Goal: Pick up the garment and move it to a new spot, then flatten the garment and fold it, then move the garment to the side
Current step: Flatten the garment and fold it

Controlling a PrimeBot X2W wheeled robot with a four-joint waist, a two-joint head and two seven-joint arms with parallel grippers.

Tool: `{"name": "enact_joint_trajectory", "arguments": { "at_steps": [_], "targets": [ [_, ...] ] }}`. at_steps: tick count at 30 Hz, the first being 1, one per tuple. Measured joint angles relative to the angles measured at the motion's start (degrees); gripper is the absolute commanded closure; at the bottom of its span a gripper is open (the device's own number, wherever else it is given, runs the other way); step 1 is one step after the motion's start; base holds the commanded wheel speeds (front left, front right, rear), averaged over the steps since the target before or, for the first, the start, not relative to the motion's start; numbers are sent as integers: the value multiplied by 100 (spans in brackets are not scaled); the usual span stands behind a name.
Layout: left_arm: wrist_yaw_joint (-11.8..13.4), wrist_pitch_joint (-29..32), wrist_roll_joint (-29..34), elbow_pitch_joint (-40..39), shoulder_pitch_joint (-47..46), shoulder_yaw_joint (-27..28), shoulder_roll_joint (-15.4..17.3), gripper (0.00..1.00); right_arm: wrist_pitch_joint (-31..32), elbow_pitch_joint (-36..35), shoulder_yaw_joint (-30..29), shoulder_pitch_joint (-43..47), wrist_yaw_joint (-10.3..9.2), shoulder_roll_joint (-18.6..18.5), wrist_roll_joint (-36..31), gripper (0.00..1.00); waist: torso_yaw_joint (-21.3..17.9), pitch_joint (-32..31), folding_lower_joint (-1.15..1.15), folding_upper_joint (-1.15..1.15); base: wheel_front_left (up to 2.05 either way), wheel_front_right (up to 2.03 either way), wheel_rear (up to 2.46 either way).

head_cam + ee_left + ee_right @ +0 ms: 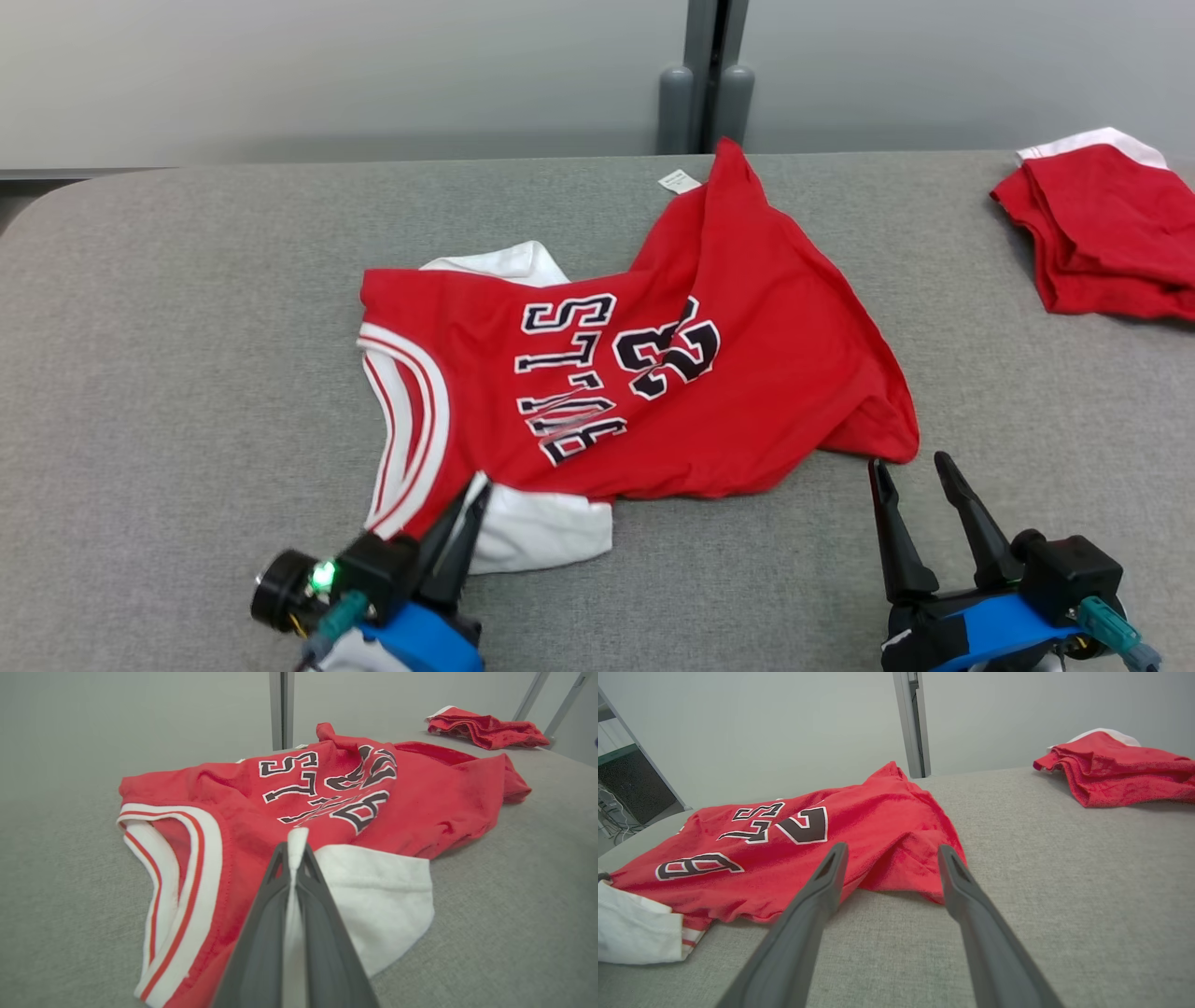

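The jersey [709, 373] lies crumpled on the middle of the grey table [187, 327], red with dark lettering face up and white-and-red trim at its left edge.

The left gripper [478, 490] is at the jersey's near-left corner. Its jaws are pressed together with only a thin layer of cloth between them. In the left wrist view the gripper [296, 849] has a strip of white fabric running up the seam between the two fingers [261, 933] and poking out past the tips. That fabric belongs to the white sleeve [541, 527], which spreads flat on the table just right of the fingers. So the left jaws are clamped on the jersey at that sleeve.

The right gripper [909, 461] is just beside the jersey's near-right corner, on the near side of it. Its jaws stand wide apart with nothing between them. In the right wrist view the gripper [893, 848] has its two fingers [803, 924] pointing at the bunched red hem, with bare table under them. The tips are close to the cloth, but whether they touch it I cannot tell.

A second red garment [1102, 233] lies bundled well to the jersey's far right, apart from it.
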Motion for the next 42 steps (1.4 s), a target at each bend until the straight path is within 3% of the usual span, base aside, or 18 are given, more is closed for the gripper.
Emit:
{"name": "enact_joint_trajectory", "arguments": {
  "at_steps": [8,9,10,11,16,24,32,42],
  "targets": [
    [0,-1,179,-436,905,-288,-27,100,1,38,-26,43,0,1,0,0,213,-84,0,0,0,0,0],
    [0,-1,179,-439,960,-342,-31,73,1,46,-26,47,0,1,-1,0,230,-92,0,0,0,0,0],
    [0,-1,175,-443,998,-379,-33,9,1,54,-33,52,0,0,-1,0,244,-101,0,0,0,0,0],
    [0,-1,175,-453,1021,-403,-32,0,1,64,-32,61,1,0,-2,0,256,-112,0,0,0,0,0],
    [0,0,170,-804,1039,-303,-71,0,1,102,-42,85,0,0,-21,0,294,-160,0,0,0,0,0],
    [12,-1,241,-1311,1011,630,-172,0,1,134,-25,83,1,0,-22,0,205,-173,0,0,0,0,0],
    [75,-1,343,-649,902,1265,-241,0,1,170,-34,86,0,0,1,0,20,-168,0,0,0,0,0],
    [46,-1,346,243,928,1388,-266,0,1,191,-43,123,0,0,24,0,-34,-122,0,0,0,0,0]
  ]
}}
